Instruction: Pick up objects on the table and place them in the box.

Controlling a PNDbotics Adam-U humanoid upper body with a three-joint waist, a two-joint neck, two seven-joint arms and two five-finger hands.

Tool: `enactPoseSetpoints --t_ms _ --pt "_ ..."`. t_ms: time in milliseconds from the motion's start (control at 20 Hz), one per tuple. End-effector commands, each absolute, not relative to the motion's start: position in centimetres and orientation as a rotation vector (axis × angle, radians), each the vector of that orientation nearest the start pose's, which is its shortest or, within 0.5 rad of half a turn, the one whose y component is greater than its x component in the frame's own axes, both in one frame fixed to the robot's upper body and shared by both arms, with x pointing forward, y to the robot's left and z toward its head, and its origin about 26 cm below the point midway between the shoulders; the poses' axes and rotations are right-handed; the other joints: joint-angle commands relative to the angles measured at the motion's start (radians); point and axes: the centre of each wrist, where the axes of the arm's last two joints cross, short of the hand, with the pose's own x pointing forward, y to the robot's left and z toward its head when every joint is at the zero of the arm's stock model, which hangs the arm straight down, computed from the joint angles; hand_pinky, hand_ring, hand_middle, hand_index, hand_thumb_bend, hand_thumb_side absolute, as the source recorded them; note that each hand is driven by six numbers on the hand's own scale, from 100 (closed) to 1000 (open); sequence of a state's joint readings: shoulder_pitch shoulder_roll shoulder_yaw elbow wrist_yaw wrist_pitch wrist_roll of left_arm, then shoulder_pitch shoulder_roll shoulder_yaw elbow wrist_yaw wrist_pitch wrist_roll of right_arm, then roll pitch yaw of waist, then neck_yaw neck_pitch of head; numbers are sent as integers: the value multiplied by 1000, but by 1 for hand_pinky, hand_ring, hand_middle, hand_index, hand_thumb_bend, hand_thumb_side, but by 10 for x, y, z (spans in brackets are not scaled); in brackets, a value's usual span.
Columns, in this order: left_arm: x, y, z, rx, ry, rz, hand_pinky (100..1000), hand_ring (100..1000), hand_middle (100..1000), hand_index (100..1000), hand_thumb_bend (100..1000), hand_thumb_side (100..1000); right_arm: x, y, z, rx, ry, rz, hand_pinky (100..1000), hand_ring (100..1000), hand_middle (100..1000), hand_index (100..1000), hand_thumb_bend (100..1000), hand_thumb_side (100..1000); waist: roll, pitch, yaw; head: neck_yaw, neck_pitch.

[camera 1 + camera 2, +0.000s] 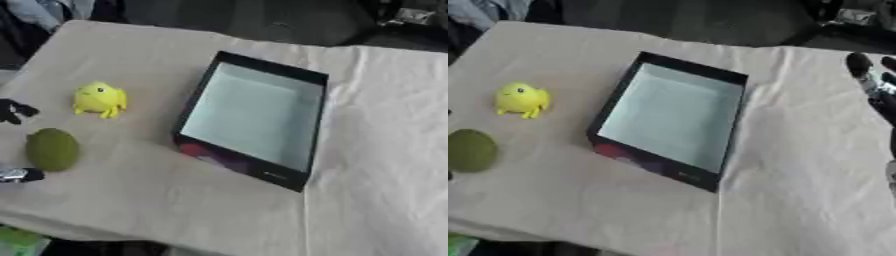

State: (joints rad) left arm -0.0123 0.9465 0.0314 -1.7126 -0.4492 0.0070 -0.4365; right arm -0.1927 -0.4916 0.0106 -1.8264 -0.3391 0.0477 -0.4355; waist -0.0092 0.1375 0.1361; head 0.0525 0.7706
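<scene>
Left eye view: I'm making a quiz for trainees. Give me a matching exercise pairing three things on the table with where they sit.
Things:
1. yellow frog-like toy
2. olive-green oval object
3. black open box with pale inside

Places:
A. middle of the cloth-covered table
B. left side, nearer the front edge
C. left side, farther back

Pairs: 1-C, 2-B, 3-A

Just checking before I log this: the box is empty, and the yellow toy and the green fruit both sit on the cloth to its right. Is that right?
Not quite. The box is empty, but the yellow toy and the green fruit sit on the cloth to its left, not its right. The left eye view shows both clearly, apart from the box.
</scene>
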Motion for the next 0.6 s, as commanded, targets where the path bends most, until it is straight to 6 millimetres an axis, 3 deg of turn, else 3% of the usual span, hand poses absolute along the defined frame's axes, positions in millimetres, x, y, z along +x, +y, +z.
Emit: enactPoseSetpoints --t_ms 50,450,600 --pt "282 434 167 853 -1096 -1348 872 801 822 914 725 394 307 -315 156 -300 -1977 -134 934 873 910 858 727 325 2 -6 -3 7 -1" --pt "294 436 149 821 -1038 -1369 864 799 817 910 703 362 308 -313 156 -287 -1979 -128 934 873 911 858 729 323 -3 0 -17 15 -1" --pt "297 437 143 844 -1036 -1363 843 785 801 882 594 286 309 -313 156 -287 -1976 -129 934 873 911 858 729 321 -3 0 -20 12 -1"
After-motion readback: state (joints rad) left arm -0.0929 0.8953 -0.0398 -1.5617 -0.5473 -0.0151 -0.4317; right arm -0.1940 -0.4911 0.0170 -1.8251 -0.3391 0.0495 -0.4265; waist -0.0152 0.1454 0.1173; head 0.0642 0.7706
